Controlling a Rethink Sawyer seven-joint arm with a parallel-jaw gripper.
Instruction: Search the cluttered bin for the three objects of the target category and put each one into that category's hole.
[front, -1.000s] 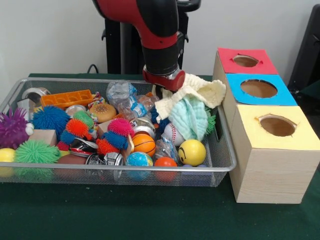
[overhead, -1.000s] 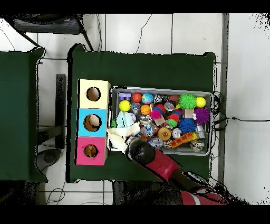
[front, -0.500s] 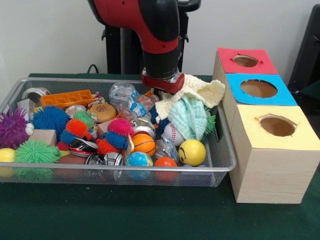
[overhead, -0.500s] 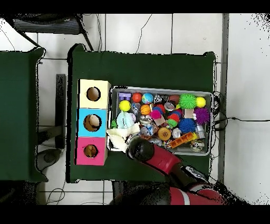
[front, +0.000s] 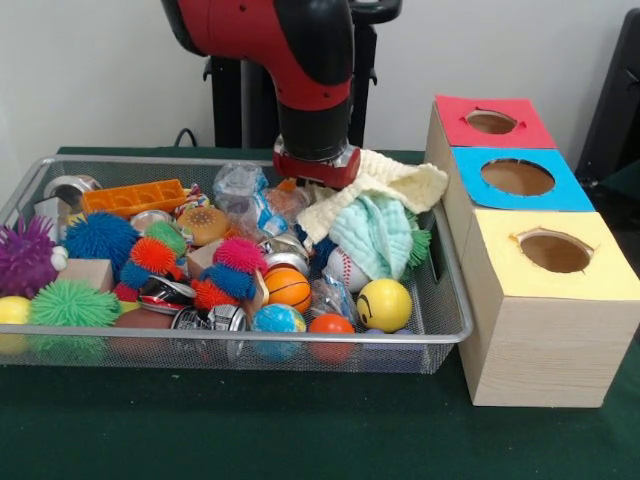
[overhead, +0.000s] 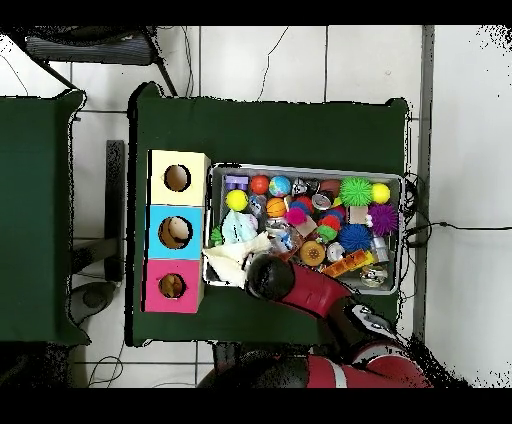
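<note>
Over the wire bin's (front: 445, 290) far right corner, gripper (front: 316, 183) pressed onto cream cloth (front: 372, 187); whether closed or open, cannot tell.

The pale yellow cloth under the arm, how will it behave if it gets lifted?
The pale yellow cloth looks floppy: it drapes in folds over the bin edge. Probably light. Lifted, it may sag and drag the mint cloth beside it.
</note>
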